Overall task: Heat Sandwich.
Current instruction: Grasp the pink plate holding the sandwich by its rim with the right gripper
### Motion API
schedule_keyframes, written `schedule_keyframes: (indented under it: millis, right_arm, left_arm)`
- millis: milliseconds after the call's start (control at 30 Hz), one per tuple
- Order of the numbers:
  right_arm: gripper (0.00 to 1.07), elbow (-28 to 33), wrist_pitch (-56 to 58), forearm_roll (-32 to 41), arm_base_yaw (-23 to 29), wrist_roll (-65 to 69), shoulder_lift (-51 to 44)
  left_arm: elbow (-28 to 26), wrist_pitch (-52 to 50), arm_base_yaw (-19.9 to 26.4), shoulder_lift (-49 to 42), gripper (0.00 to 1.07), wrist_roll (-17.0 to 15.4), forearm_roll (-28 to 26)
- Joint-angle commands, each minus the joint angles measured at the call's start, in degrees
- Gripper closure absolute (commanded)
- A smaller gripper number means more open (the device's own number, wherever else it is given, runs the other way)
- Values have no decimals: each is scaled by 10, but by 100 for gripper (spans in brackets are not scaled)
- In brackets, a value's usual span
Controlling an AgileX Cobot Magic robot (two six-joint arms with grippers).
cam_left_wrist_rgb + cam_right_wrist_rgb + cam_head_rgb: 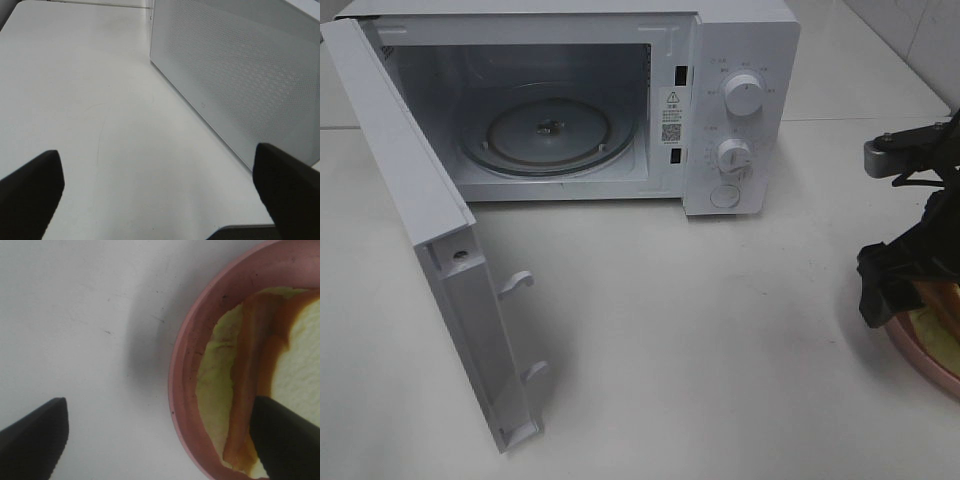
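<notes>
Sandwich (942,336) on pink plate (918,362), right edge of the high view, lower half, partly cut off. White bread, tan-brown crust band, pale yellow-green layer sticking out toward the rim. Right gripper (159,412) over it, jaws wide apart, holding nothing: one finger above the bread, the other above bare table (670,330). Left gripper (157,152) also wide apart, empty. Microwave (740,100) upper centre, door (430,230) open.

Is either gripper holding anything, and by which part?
Nothing is held. The right gripper is open astride the round pink plate's rim; the left gripper is open and empty.
</notes>
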Motion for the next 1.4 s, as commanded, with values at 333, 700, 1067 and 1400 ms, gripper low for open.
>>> schedule_keyframes:
  millis: [333, 700, 1067, 1400]
  right_arm:
    - [16, -2, -50, -14, -11, 12, 88]
    - [18, -2, -95, -34, -11, 33, 150]
    - [21, -2, -93, -28, -11, 33, 172]
    - [24, -2, -69, -14, -9, 25, 151]
  left_arm:
    - [1, -7, 2, -11, 9, -1, -3]
    - [1, -7, 2, -11, 9, -1, -3]
    - [1, -7, 2, -11, 9, -1, -3]
    - [1, -7, 2, -11, 9, -1, -3]
